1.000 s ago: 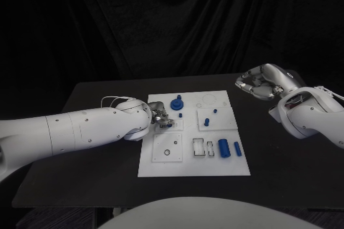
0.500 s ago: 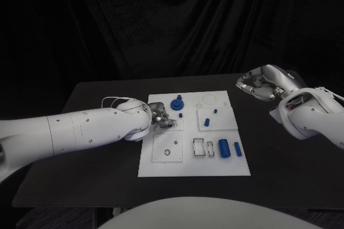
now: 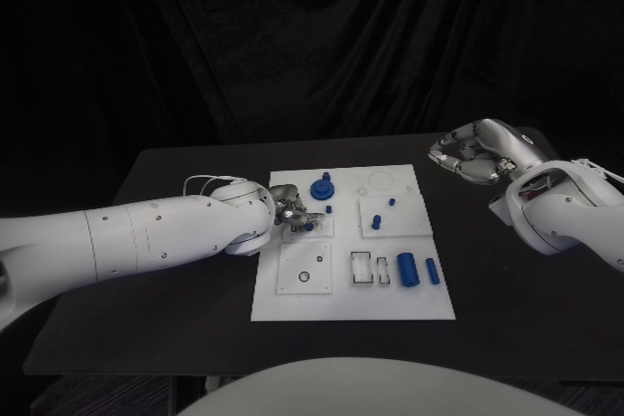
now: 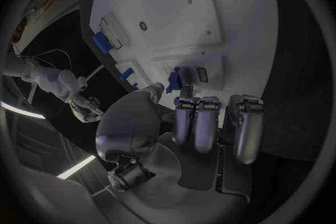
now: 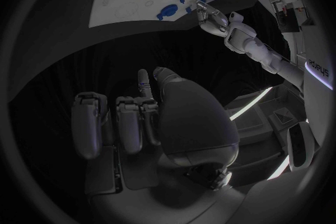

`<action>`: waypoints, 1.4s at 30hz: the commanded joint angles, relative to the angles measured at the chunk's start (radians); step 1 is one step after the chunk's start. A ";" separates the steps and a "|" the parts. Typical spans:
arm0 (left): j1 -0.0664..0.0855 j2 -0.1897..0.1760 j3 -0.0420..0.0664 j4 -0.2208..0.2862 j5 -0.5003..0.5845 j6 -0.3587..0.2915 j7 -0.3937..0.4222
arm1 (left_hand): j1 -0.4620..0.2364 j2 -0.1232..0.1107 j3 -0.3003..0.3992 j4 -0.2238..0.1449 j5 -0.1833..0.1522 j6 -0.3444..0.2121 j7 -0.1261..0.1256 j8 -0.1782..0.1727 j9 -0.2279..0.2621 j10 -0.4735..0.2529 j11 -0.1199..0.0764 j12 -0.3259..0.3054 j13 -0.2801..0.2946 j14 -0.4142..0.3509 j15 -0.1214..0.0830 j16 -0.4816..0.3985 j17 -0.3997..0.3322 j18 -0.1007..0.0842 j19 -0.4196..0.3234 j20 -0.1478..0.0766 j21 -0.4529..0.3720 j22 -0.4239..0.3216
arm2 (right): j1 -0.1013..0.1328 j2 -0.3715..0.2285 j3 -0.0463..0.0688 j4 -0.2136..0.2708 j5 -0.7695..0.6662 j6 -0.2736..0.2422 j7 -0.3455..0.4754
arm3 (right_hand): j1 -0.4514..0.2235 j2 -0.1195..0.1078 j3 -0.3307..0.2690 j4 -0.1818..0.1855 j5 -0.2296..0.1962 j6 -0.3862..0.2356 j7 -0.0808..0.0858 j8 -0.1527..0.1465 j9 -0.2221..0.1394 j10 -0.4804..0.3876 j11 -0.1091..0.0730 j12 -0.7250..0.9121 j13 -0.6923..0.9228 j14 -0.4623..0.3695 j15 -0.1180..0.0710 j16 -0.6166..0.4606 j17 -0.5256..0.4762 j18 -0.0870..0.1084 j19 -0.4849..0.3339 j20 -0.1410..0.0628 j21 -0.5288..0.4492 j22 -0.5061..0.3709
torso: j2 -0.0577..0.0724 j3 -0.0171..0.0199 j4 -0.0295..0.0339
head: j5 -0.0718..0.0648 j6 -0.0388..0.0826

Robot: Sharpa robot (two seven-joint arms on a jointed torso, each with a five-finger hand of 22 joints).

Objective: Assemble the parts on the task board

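The task board [image 3: 351, 294] lies flat at the centre of the table [image 3: 169, 335]. The left hand [image 3: 294, 210] hovers above the board near its left edge; its fingers [image 4: 183, 117] are closed at a small blue part [image 4: 175, 77]. The right hand [image 3: 471, 154] hovers off the board, well apart from it, fingers curled in on nothing. Two blue cylinders [image 3: 417, 269] lie side by side on the board's near right area.
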 commanded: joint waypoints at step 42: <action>-0.005 -0.006 -0.003 -0.006 0.002 -0.042 0.059 | -0.012 0.094 -0.084 -0.003 0.072 0.011 -0.015 0.038 0.141 0.103 -0.001 0.003 0.263 0.106 0.001 0.003 0.263 -0.006 0.105 0.006 0.004 0.263 | -0.003 -0.002 0.001 0.004 -0.003 0.018 -0.024 | 0.008 -0.001 0.007 0.002 0.009 0.004 0.002 -0.007 -0.002 0.106 0.008 0.003 0.263 0.104 0.008 0.003 0.263 0.017 0.051 0.006 -0.002 0.230 | 0.000 0.0003 -0.0007 | 0.015 0.000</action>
